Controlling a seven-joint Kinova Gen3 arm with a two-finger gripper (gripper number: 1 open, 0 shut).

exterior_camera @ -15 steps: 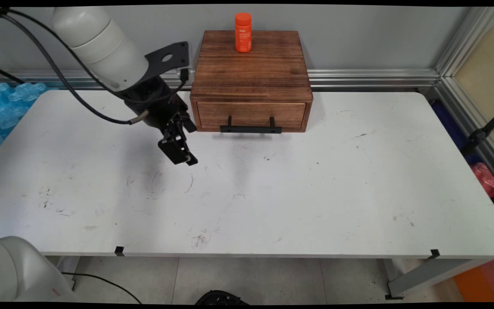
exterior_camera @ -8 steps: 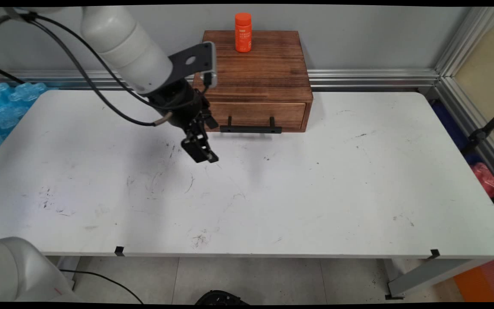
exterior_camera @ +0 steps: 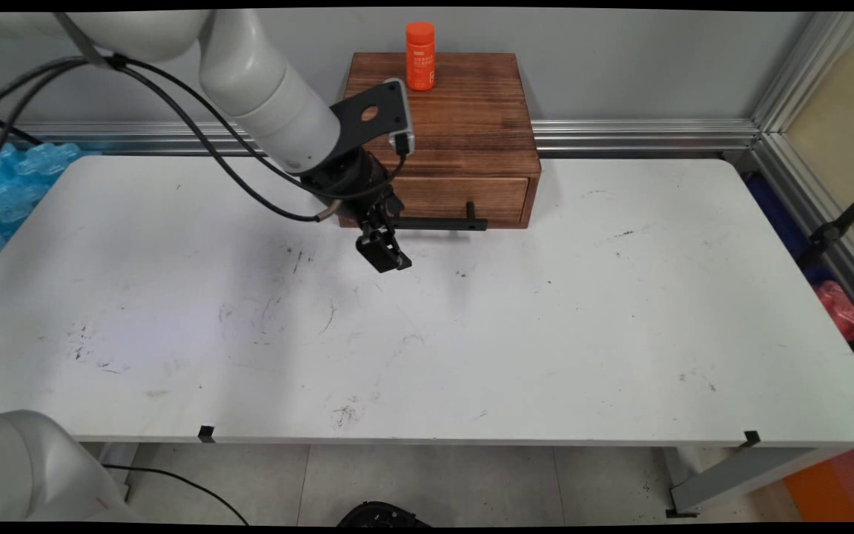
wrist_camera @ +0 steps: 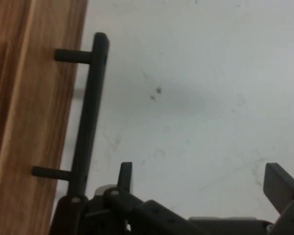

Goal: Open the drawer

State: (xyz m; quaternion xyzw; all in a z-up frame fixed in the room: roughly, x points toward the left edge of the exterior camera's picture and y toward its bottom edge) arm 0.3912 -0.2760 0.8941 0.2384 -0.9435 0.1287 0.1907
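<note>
Black end effector (exterior_camera: 390, 259) spread wide, grasping nothing, above white table (exterior_camera: 471, 334), just beside drawer handle (wrist_camera: 88, 117) of wooden drawer box (exterior_camera: 442, 126) at twelve o'clock. Orange bottle (exterior_camera: 420, 55) upright atop box.

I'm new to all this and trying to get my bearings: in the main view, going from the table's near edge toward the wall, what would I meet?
Bare table → gripper → black handle → wooden drawer box → orange bottle standing at the back of the box's top.
</note>
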